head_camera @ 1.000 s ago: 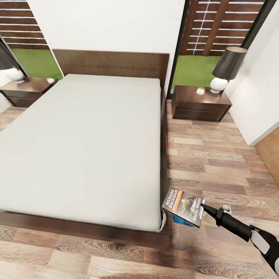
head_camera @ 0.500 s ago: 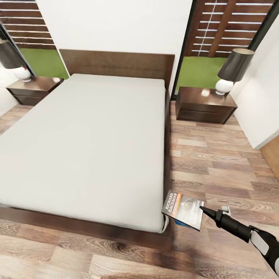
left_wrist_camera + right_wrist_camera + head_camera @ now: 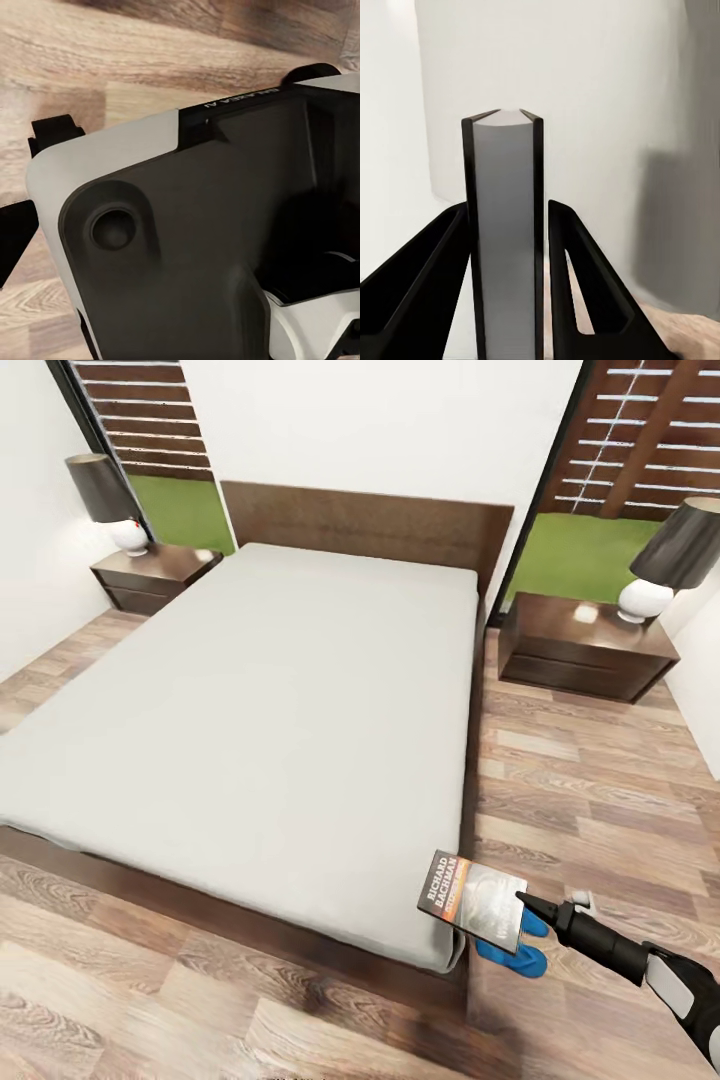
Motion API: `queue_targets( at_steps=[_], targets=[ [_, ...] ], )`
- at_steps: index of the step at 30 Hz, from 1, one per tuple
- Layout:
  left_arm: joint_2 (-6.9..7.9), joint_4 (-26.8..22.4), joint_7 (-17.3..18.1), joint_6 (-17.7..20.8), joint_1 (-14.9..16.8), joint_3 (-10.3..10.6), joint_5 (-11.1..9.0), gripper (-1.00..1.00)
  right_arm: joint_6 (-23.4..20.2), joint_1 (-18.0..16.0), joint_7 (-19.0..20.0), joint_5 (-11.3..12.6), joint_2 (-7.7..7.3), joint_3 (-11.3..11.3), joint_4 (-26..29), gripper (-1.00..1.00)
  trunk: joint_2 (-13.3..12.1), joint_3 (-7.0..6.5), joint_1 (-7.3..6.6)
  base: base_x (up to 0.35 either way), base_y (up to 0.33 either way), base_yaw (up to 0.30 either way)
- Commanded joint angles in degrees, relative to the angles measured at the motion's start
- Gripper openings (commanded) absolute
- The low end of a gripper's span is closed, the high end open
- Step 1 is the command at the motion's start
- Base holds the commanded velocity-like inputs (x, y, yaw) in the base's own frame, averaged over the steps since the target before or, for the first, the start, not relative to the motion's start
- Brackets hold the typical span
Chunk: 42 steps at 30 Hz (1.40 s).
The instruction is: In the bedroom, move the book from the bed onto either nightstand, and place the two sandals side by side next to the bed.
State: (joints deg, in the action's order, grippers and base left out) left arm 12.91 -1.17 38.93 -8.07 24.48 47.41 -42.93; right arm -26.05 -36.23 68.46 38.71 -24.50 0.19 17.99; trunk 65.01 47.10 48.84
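Below held book [image 3: 472, 901], blue sandals [image 3: 512, 952]

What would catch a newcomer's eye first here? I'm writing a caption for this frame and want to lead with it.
The big pale bed takes up the middle of the room. At its near right corner, the right gripper holds a dark paperback book by its edge, in the air above a bright-blue sandal on the wood floor. A nightstand with a black-shaded lamp stands right of the headboard.
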Motion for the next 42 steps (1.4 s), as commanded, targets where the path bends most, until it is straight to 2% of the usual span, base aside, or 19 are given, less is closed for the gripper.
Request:
queue_targets(
  at_steps=[1, 12, 27, 29, 33, 35, 42],
  targets=[
    [0.01, 0.0, 0.1, -0.4, 0.0, 0.5, -0.2, 1.00, -0.6, 0.0, 0.1, 0.3, -0.02, 0.0, 0.1, -1.00, 0.0, 0.03, 0.00, 0.000, 0.000, 0.293],
    [-0.03, 0.0, 0.1, -0.4, 0.0, 0.5, -0.2, 1.00, -0.6, 0.0, 0.1, 0.3, -0.02, 0.0, 0.2, -1.00, 0.0, 0.03, 0.00, 0.000, 0.000, 0.273],
    [-0.08, 0.0, 0.1, -0.4, 0.0, 0.5, -0.2, 1.00, -0.5, 0.0, 0.0, 0.2, 0.01, 0.0, -0.1, -1.00, 0.0, 0.03, 0.00, 0.000, 0.000, 0.017],
    [-0.08, 0.1, 0.1, -0.4, 0.0, 0.5, -0.2, 1.00, -0.5, 0.0, 0.0, -0.8, 0.04, 0.0, -0.8, -1.00, 0.0, 0.03, 0.00, 0.000, 0.000, 0.000],
    [-0.08, 0.1, 0.1, -0.4, 0.0, 0.5, -0.2, 1.00, -0.4, 0.0, 0.0, -6.0, 0.06, 0.0, -4.3, -1.00, 0.0, 0.01, 0.00, 0.000, 0.000, 0.024],
    [-0.19, 0.1, 0.1, -0.3, 0.0, 0.5, -0.2, 1.00, -0.4, 0.0, 0.0, -7.7, 0.06, 0.0, -5.0, -1.00, 0.0, -0.01, 0.00, 0.000, 0.000, 0.160],
    [-0.83, 0.1, 0.1, -0.3, 0.0, 0.5, -0.2, 1.00, -0.3, 0.0, 0.0, -8.9, 0.38, 0.0, -6.1, -1.00, 0.0, -0.01, 0.00, 0.000, 0.000, 0.271]
  ],
)
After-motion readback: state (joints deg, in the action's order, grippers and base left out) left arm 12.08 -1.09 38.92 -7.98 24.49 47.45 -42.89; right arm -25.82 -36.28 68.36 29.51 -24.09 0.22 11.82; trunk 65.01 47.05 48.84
